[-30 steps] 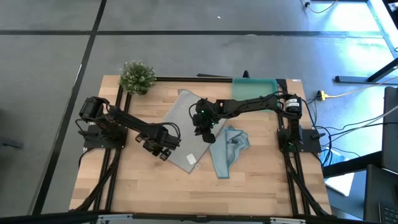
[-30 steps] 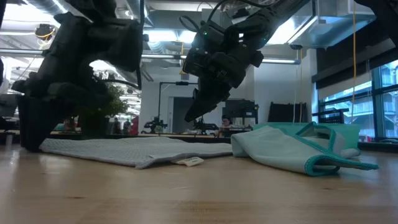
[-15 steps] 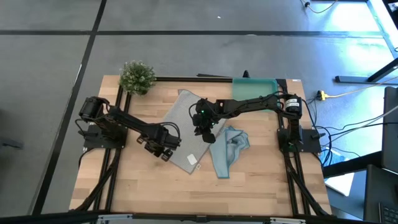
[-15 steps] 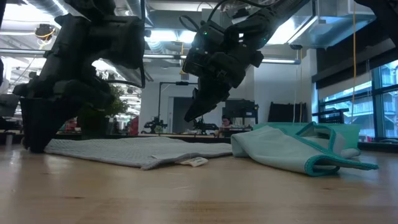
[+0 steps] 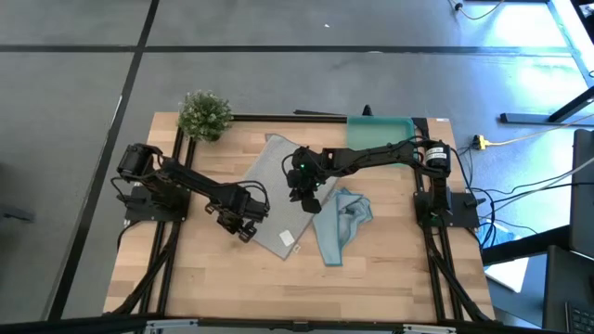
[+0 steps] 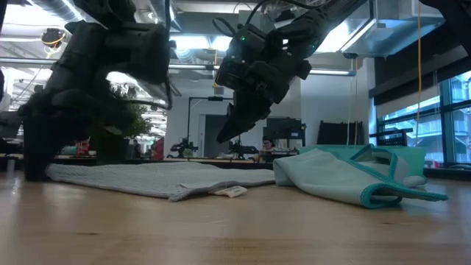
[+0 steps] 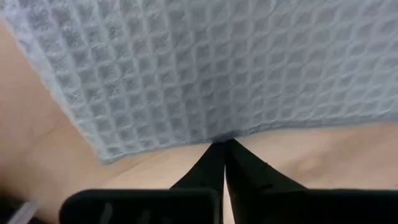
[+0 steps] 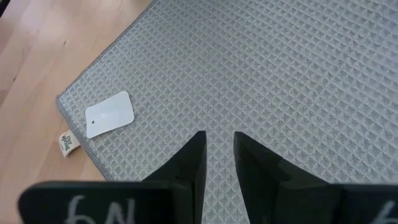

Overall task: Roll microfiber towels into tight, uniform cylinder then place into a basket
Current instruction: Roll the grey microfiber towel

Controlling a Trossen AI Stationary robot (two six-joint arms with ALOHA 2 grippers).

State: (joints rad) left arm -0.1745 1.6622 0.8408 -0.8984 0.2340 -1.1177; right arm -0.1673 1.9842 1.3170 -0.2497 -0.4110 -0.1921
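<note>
While its fingers are pressed together at the edge of the grey towel, the left gripper sits low at the table; the left wrist view shows the tips meeting right at the hem, though whether any cloth is pinched between them I cannot tell. The right gripper hovers above the middle of the same towel, fingers set narrow with a small gap and nothing between them. The towel lies flat and unrolled, a white tag near one corner. Just beside it, touching or overlapping at one edge, lies the blue towel, crumpled. The basket sits at the table's far right side, partly under the right arm, well apart from both towels, and a plant stands at the far left corner.

My reading is that the first roll is only starting: the hem is being picked up. Next the left gripper needs to pull that edge out flat to the left and let go, while the right keeps the cloth from sliding.

The lower edge of the basket is cut off by the arm. In the low view the left gripper's tips are lost against the dark arm.
</note>
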